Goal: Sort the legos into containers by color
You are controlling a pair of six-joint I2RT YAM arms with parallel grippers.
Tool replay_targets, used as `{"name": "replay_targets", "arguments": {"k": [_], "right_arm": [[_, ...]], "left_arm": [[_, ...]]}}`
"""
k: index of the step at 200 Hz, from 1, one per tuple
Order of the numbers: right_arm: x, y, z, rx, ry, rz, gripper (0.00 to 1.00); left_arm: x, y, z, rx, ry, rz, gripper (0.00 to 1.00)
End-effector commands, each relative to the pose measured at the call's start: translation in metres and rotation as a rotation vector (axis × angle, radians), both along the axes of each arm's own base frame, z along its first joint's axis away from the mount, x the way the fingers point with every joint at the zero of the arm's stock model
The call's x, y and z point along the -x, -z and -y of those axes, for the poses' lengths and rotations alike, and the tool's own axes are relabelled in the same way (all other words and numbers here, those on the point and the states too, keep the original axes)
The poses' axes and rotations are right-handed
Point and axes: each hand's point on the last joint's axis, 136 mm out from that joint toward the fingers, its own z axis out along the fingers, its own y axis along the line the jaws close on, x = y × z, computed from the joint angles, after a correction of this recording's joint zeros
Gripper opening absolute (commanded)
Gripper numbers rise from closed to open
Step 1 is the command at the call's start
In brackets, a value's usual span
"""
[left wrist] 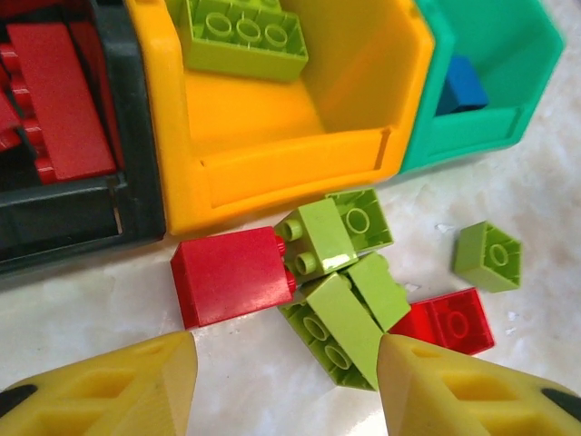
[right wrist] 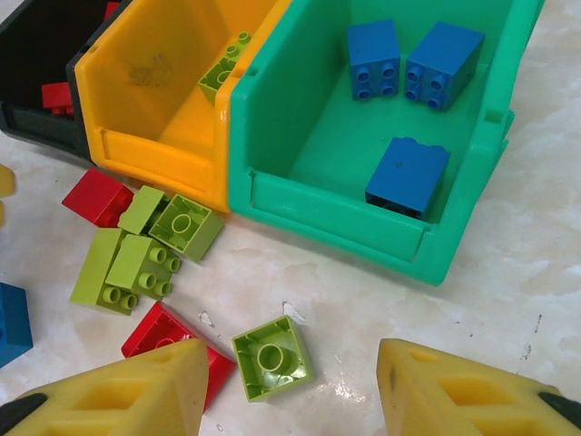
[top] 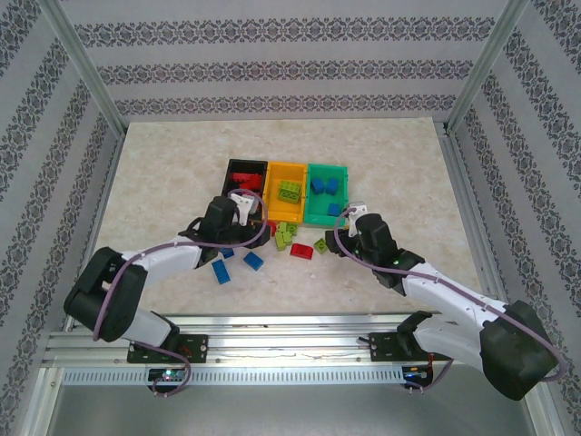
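Note:
My left gripper (left wrist: 286, 363) (top: 257, 221) is open over bare table in front of the yellow bin (left wrist: 290, 173). Just beyond its fingers lie a red brick (left wrist: 231, 272) and a heap of lime bricks (left wrist: 340, 322), one close to the right finger. My right gripper (right wrist: 292, 381) (top: 343, 227) is open too. An upturned lime brick (right wrist: 272, 357) sits on the table between its fingers, nearer the left one. The green bin (right wrist: 345, 213) holds three blue bricks (right wrist: 408, 173). The black bin (top: 229, 177) holds red bricks (top: 243, 178), and lime bricks (top: 290, 191) are in the yellow one.
Loose blue bricks (top: 221, 271) (top: 253, 261) lie near the left arm. A red brick (top: 300, 250) lies between the two grippers. Patterned walls and metal posts (top: 95, 91) ring the table. Open tabletop spreads far left, far right and behind the bins.

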Motion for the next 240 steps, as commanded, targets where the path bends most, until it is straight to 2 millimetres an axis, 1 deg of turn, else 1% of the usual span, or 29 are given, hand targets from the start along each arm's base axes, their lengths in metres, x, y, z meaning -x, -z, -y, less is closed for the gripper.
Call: {"name": "replay_targets", "arguments": {"k": [1, 26, 51, 76, 85, 112, 134, 154, 173, 201, 222, 240], "right_arm": [[-0.004, 0.006, 0.002, 0.006, 0.011, -0.004, 0.53], [-0.003, 0.007, -0.005, -0.011, -0.018, -0.024, 0.53], [-0.004, 0.011, -0.007, -0.013, -0.023, -0.038, 0.53], [-0.005, 0.009, -0.01, -0.022, -0.03, -0.042, 0.53], [-0.005, 0.011, -0.01, -0.022, -0.03, -0.045, 0.53], [-0.006, 0.012, -0.014, -0.025, -0.042, -0.059, 0.53], [-0.007, 0.014, -0.015, -0.025, -0.04, -0.063, 0.54], [-0.007, 0.014, -0.017, -0.022, -0.049, -0.072, 0.54], [-0.007, 0.016, -0.018, -0.03, -0.048, -0.071, 0.54], [-0.008, 0.017, -0.02, -0.024, -0.058, -0.083, 0.54], [-0.008, 0.017, -0.02, -0.024, -0.054, -0.08, 0.54], [-0.009, 0.018, -0.02, -0.016, -0.057, -0.085, 0.54]], "left_arm": [[0.002, 0.021, -0.003, -0.124, 0.02, -0.059, 0.56], [-0.003, 0.034, -0.005, -0.19, 0.014, -0.102, 0.57], [-0.006, 0.038, -0.008, -0.232, 0.008, -0.1, 0.58], [-0.009, 0.042, -0.006, -0.277, 0.015, -0.101, 0.59], [-0.01, 0.044, -0.005, -0.287, 0.018, -0.108, 0.64], [-0.016, 0.04, 0.002, -0.282, 0.024, -0.093, 0.65], [-0.021, 0.038, -0.001, -0.294, 0.0, -0.074, 0.65], [-0.025, 0.041, -0.004, -0.316, -0.018, -0.078, 0.65], [-0.026, 0.044, 0.0, -0.304, -0.007, -0.092, 0.65], [-0.026, 0.043, 0.009, -0.265, 0.012, -0.095, 0.65], [-0.026, 0.044, 0.01, -0.259, 0.013, -0.093, 0.66], [-0.025, 0.045, 0.015, -0.241, 0.028, -0.103, 0.66]]}}
